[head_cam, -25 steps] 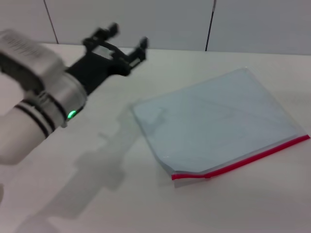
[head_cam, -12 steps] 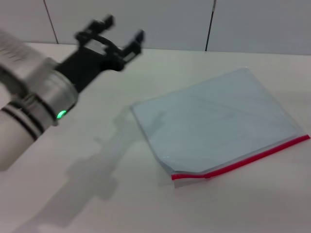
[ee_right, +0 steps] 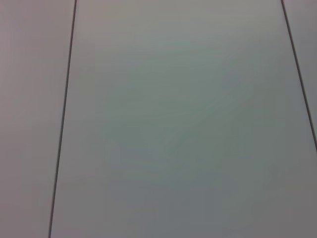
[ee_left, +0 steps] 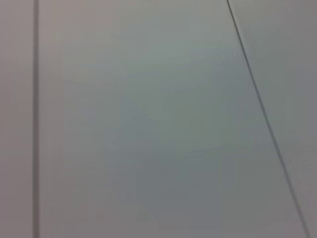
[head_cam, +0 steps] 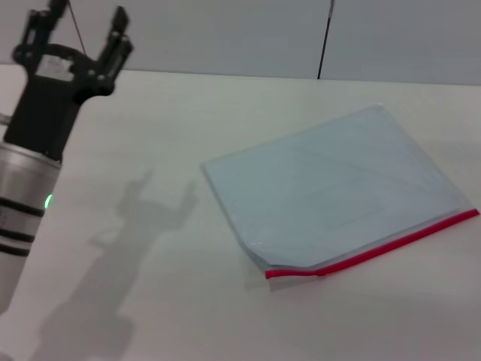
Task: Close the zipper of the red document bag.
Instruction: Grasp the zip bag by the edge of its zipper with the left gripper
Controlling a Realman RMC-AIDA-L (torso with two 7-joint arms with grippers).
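Since a second ago the left arm has swung away from the bag, out to the far left of the head view, and its gripper now points up toward the wall; the bag has not moved.

The red document bag (head_cam: 331, 188) lies flat on the white table (head_cam: 150, 316), right of centre in the head view. It is a pale blue-grey translucent pouch, turned at an angle so that one corner points toward the wall. The zipper (head_cam: 376, 252) is a thin bright red strip along the bag's near long edge, running from the near corner up to the right edge of the picture. Near the strip's left end there is a small bump that may be the slider — too small to be sure. At that same corner the pouch lifts slightly, and whether the zipper is shut along its length cannot be told.

The left gripper (head_cam: 83, 30) stands at the upper left, raised above the table and well apart from the bag. Its two black fingers (head_cam: 116, 34) are spread wide with nothing between them — it holds nothing. Its shadow falls on the table to the left of the bag.

Both wrist views show only a plain grey panelled wall (ee_left: 148, 124) with thin dark seams. No part of the right gripper appears in any view.
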